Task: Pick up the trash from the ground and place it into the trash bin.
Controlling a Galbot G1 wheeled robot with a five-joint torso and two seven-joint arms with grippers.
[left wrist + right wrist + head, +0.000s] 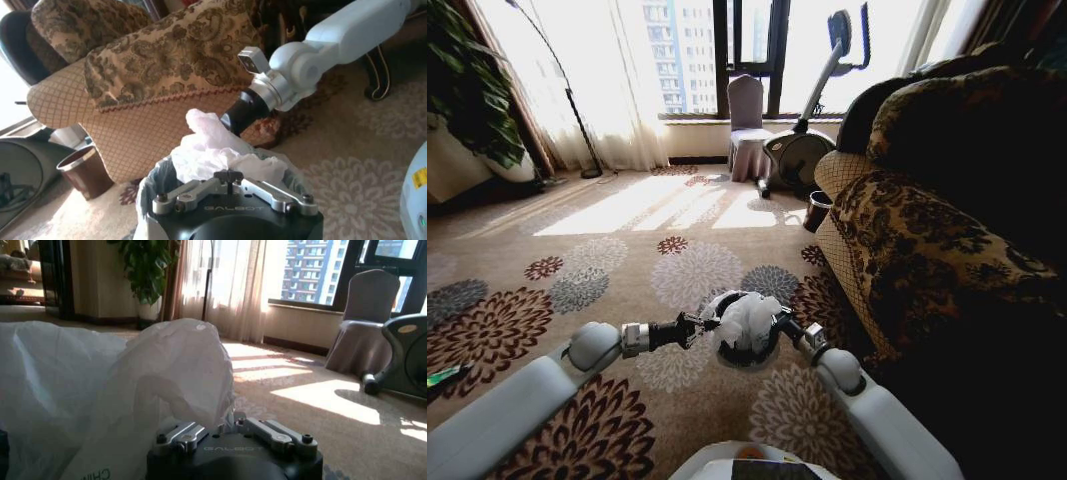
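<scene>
The trash bin (pixel 749 358) stands on the flowered carpet just in front of me, its whitish liner (pixel 150 195) visible around the rim. A crumpled white plastic bag (pixel 745 318) bulges up out of its mouth. Both arms meet over it. My right gripper (pixel 779 322) reaches in from the sofa side and is shut on the bag (pixel 133 390), which drapes right in front of its fingers. My left gripper (pixel 699 328) is shut, its tips (pixel 230 176) against the bag's near side (pixel 220 155); whether it pinches the bag is hidden. A small green piece (pixel 442 377) lies at the far left.
A patterned sofa (pixel 927 230) runs along the right, close to the bin. A small brown bucket (pixel 817 210) stands at the sofa's far end. An exercise bike (pixel 802 150) and a covered chair (pixel 747 125) stand by the window. A plant (pixel 467 90) is at the back left; open carpet lies left.
</scene>
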